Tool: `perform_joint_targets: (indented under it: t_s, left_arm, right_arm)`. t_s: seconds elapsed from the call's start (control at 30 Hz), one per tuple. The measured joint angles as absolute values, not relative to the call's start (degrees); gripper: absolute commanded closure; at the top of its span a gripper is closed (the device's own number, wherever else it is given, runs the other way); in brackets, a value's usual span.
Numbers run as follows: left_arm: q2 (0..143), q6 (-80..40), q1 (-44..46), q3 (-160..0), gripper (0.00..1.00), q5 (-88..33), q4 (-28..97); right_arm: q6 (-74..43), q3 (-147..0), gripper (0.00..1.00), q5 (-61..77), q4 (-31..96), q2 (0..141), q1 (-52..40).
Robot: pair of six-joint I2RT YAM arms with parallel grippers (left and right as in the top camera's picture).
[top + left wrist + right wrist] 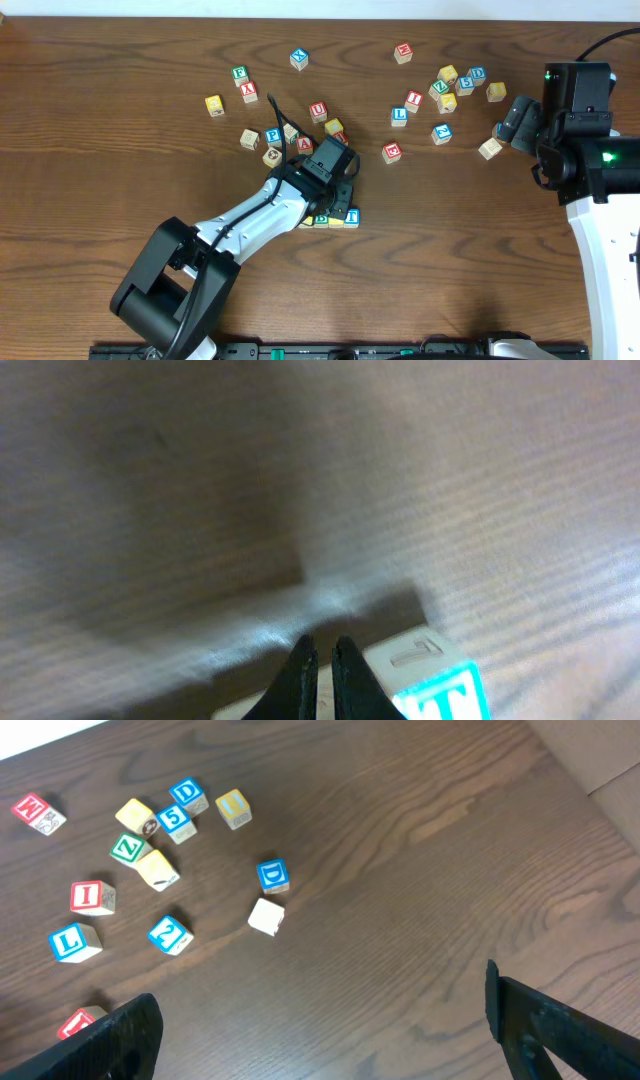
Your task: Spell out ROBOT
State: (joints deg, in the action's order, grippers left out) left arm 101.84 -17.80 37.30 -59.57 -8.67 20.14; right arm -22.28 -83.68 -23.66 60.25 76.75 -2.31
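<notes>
a: why is the left hand (323, 652) pinched shut and empty, just beside the t cube (440, 685)?
b: probably to nudge it flush, ending the row (337, 219) on the tabletop (450, 260). the right hand (320, 1020) gapes wide, holding nothing.

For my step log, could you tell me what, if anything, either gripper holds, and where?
Nothing is held: the left gripper is shut empty beside the blue T cube, and the right gripper is open.

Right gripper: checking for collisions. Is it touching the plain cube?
Apart. Right wrist view shows bare table between the open right gripper and plain cube.
</notes>
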Motion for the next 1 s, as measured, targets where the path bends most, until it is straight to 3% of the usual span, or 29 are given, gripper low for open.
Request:
perform_joint_targets:
  t_s: [0.3,0.53,0.83,0.9,1.0]
  left_arm:
    - [101.84,-17.54,35.92,-60.47,0.93,-4.75,19.75]
    - [100.09,-14.87,31.66,-66.13,0.93,-3.95,29.23]
    - [81.76,-12.6,27.05,-68.6,0.92,-3.88,36.38]
    - [77.25,-12.32,25.78,-68.73,0.83,-3.88,38.5]
    - [71.2,-12.08,23.97,-68.75,0.6,-3.73,40.71]
  right_arm:
    - [-22.28,-83.68,0.01,-23.66,60.27,76.75,-2.31]
    - [-22.28,-83.68,0.01,-23.66,60.27,76.75,-2.31]
    - [-22.28,-83.68,0.01,-23.66,60.27,76.75,-2.31]
    - [-22.28,-83.68,0.01,-23.64,60.23,76.75,-2.31]
    - [-22.28,-83.68,0.01,-23.68,60.27,76.75,-2.31]
